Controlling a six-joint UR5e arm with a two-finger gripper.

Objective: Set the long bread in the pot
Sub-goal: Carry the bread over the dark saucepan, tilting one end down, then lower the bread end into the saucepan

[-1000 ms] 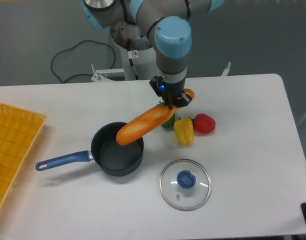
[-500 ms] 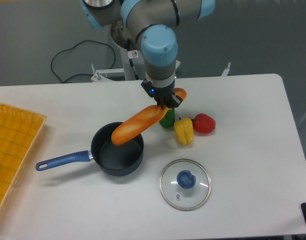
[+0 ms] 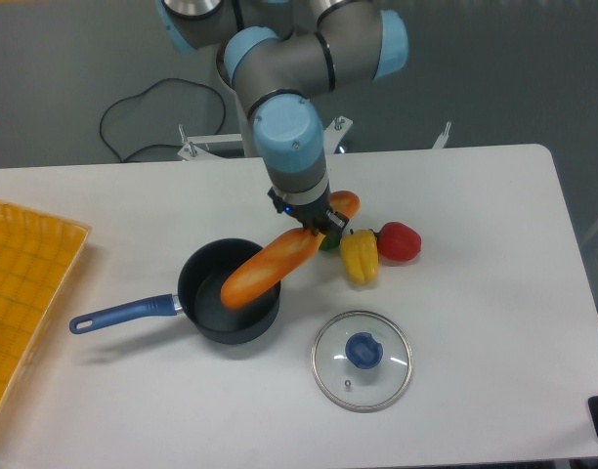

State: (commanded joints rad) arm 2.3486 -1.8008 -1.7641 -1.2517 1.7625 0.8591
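Gripper: my gripper (image 3: pixel 314 227) is clamped on the upper right part of the long bread, its fingers mostly hidden under my wrist.
Long bread: the long bread (image 3: pixel 272 271) hangs tilted from my grip, its lower left end dipping over the open mouth of the pot; its short upper end pokes out on the far side of the gripper.
Pot: the pot (image 3: pixel 213 311) sits on the table (image 3: pixel 494 322) below and left of my gripper, blue handle pointing left.
Peppers: a yellow pepper (image 3: pixel 359 256) lies just right of my gripper, a red pepper (image 3: pixel 400 241) beyond it.
Lid: the glass lid (image 3: pixel 363 359) lies near the pot, below my gripper.
Tray: a yellow tray (image 3: pixel 25 283) sits far left.
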